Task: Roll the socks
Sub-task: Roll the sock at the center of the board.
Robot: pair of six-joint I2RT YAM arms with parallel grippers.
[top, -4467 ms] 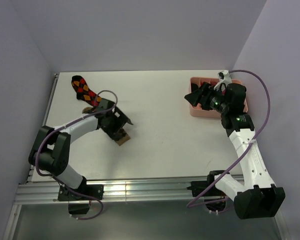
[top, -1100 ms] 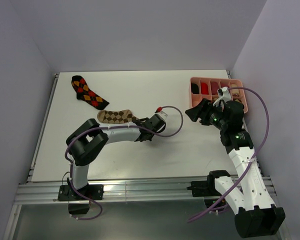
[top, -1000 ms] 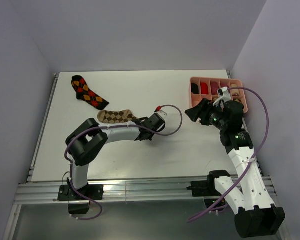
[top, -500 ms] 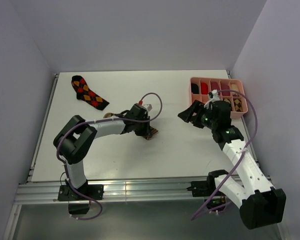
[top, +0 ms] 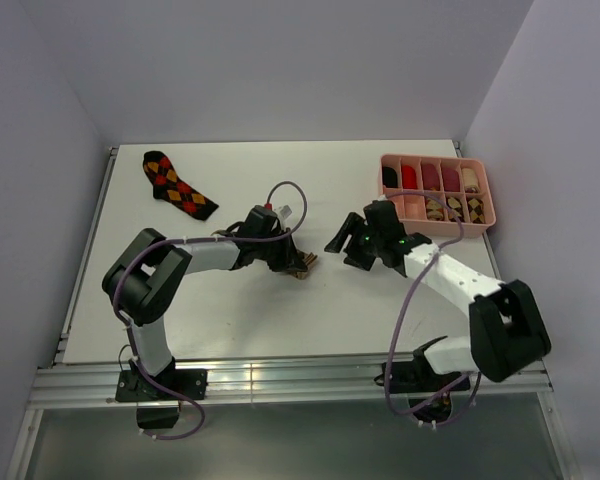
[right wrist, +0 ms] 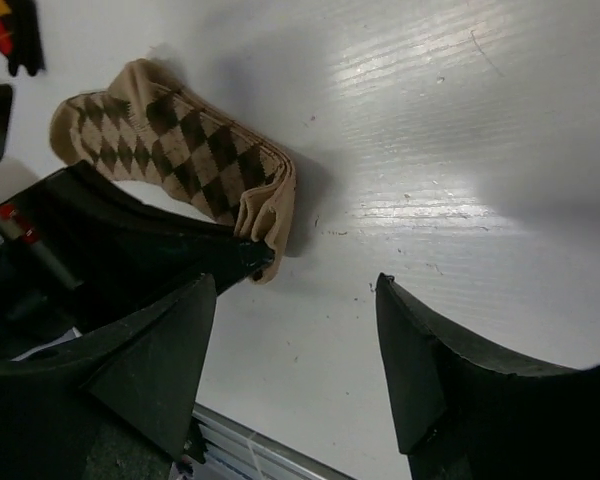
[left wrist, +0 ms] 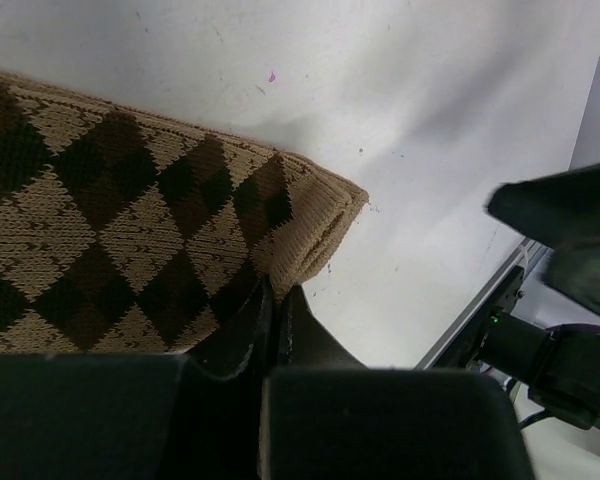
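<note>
Against the view of 1 second earlier, the tan sock (top: 302, 266) is no longer spread flat at the left of the middle. It is now drawn toward the centre of the surface (top: 280, 320), and from above most of it is hidden under the left arm. The right arm is also found in a new place. It is swung away from the pink tray (top: 440, 227) and lowered toward the centre, so that the right pincer (top: 342, 247) is brought just beside the sock's folded end.

This is judged as a handover of work. The sock appears to be gathered at 1 end and presented to the second arm, so rolling is taken to be starting rather than done. The black-red-orange sock (top: 178, 185) is left flat at the far left, well apart from both arms and not yet rolled.

The left pincer (left wrist: 270, 312) is pressed together, and an edge of the tan sock (left wrist: 130, 230) close to its doubled end is pinched between the fingers (left wrist: 242, 335).

The right pincer (right wrist: 295, 288) is spread wide with nothing held between the fingers. It is aimed at the surface beside the sock (right wrist: 170, 140), and no contact with the fabric is seen.
</note>
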